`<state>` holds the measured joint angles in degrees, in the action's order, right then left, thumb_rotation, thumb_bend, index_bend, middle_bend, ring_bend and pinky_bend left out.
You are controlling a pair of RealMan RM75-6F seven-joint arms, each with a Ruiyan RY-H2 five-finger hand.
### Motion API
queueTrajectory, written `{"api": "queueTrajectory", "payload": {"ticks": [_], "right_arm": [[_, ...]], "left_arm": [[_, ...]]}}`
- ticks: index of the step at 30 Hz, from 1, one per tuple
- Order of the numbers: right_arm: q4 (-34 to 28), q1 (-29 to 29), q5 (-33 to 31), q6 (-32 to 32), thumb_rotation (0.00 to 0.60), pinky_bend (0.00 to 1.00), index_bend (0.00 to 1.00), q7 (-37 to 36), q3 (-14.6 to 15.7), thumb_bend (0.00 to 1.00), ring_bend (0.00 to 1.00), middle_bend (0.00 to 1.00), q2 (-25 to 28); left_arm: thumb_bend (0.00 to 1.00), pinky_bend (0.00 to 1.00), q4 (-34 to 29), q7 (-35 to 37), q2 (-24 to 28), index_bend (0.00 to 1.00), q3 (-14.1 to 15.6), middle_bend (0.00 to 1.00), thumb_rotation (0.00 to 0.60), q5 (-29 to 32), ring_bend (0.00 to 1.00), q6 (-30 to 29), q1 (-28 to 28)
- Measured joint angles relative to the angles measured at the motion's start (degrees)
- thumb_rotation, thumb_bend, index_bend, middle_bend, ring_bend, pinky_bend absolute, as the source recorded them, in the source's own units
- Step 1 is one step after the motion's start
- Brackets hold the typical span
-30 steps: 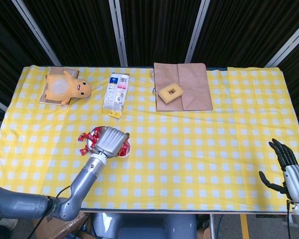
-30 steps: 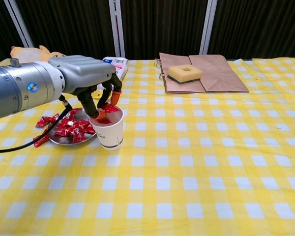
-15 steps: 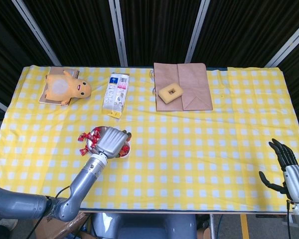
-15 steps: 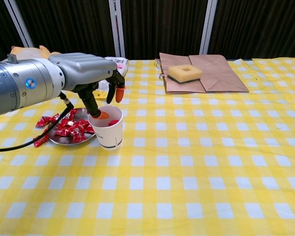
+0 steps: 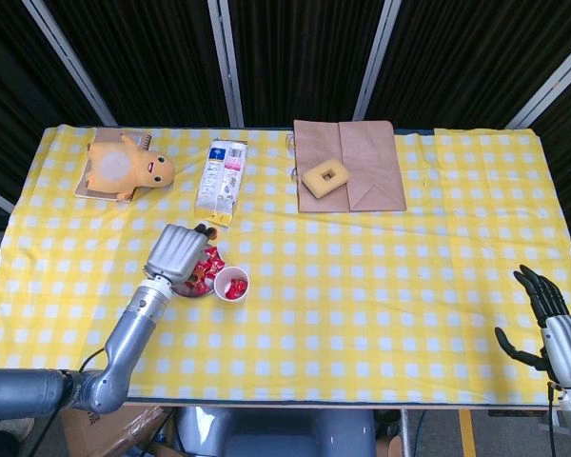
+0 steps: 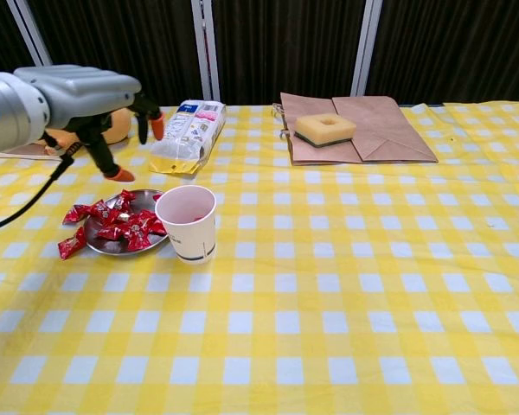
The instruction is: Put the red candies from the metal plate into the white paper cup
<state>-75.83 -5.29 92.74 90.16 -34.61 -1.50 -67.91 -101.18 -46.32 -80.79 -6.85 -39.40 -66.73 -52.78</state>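
The white paper cup [image 6: 188, 222] stands on the yellow checked cloth with red candy [image 5: 232, 289] showing inside it. Just left of it is the metal plate [image 6: 112, 251], which carries several red candies [image 6: 125, 223]; one candy [image 6: 68, 247] lies at its left rim. My left hand [image 6: 85, 93] hovers above and behind the plate with its fingers [image 6: 156, 126] spread and nothing in them. From the head view the left hand [image 5: 175, 252] covers most of the plate. My right hand [image 5: 544, 303] hangs open over the table's near right corner.
A white snack packet [image 6: 189, 137] lies behind the cup, close to my left hand. A yellow plush toy [image 5: 126, 167] sits on a board at the back left. A brown paper bag [image 5: 362, 181] with a yellow sponge [image 5: 324, 178] on it lies at the back middle.
My left hand let a red candy drop into the cup, opened its fingers, then rose and moved left and back, away from the cup, to above the plate. The right hand stayed still.
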Motion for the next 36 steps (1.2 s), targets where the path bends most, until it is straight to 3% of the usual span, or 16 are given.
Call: {"api": "queueTrajectory", "payload": {"ticks": [10,21,36], "right_arm": [[-0.1,0.01,-0.11,-0.11,0.6,0.0,0.0,0.07,0.06,0.42,0.0,0.0,0.05],[-0.18,-0.02,-0.02,-0.07,0.6,0.0,0.0,-0.47,0.08,0.42,0.0,0.0,0.18],[-0.39,-0.04,-0.08,-0.3,0.6,0.0,0.0,-0.72,0.17,0.42,0.0,0.0,0.32]], "left_arm": [[0.19,0.94,5.13,-2.44,-1.34,0.24,2.62,0.27,0.6,6.8,0.92,3.19,0.52],[0.19,0.94,8.96,-5.18,-4.98,0.24,2.57,0.26,0.6,11.13,0.92,3.06,-0.23],[0.19,0.94,11.78,-6.87,-8.75,0.24,1.87,0.24,0.6,12.6,0.92,3.05,-1.16]]}}
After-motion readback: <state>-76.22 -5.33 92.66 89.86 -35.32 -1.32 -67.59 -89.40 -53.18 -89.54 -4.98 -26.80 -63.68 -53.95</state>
